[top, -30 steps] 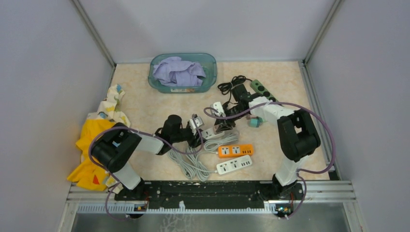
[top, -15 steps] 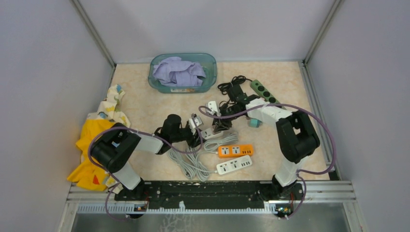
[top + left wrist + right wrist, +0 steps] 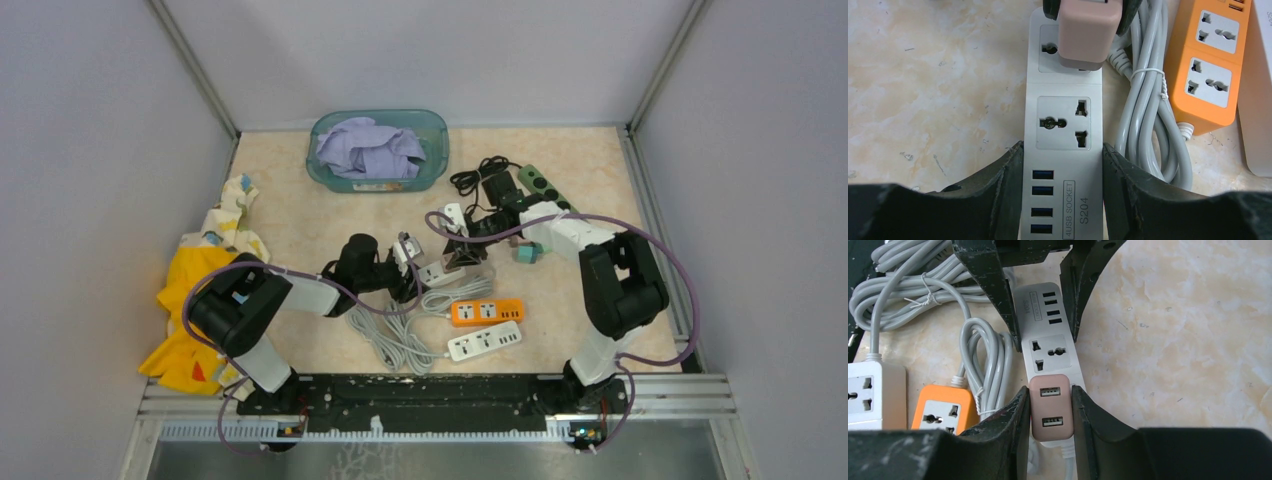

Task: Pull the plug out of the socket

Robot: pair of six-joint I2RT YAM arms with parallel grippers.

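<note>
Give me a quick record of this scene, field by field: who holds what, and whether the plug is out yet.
left end effector: closed on the grey power strip, at its USB end
right end effector: closed on the pink plug
plug state: appears still seated in the strip's end socket
free socket: one, between the plug and the USB ports
neighbours: orange power strip and bundled grey cable beside the strip
</note>
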